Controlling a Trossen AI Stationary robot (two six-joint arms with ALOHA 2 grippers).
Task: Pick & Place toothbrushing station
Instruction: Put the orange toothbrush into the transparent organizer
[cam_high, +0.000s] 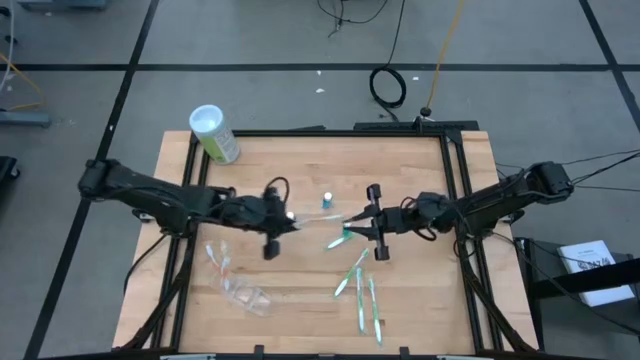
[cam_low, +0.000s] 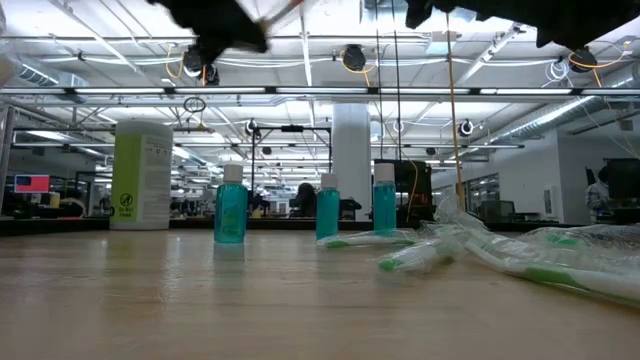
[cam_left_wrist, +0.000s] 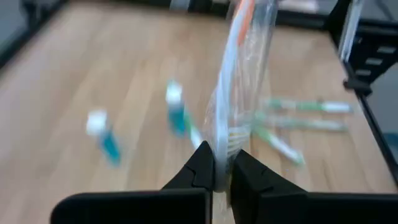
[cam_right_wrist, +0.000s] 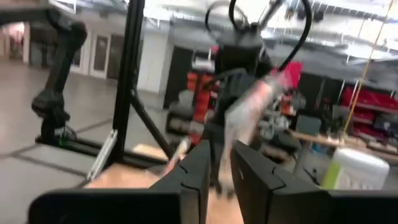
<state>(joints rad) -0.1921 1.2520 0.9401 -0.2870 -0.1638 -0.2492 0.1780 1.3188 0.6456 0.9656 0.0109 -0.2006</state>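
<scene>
The tabletop (cam_high: 300, 160) fills the middle of the high view, with a green canister (cam_high: 214, 134) at its upper left. The left end effector (cam_high: 292, 224) and right end effector (cam_high: 352, 222) meet at the centre, a wrapped toothbrush (cam_left_wrist: 231, 93) between them. The left one is clamped tight on the wrapper's end; the right one's fingers stand slightly parted around the other end. More toothbrushes (cam_high: 365, 295) lie lower right, a clear holder (cam_high: 245, 296) lower left, and a tube (cam_high: 327, 200) just above the centre.

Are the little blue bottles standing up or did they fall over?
Standing up. In the low view all three little blue bottles stand upright on the table, white caps on top.
</scene>
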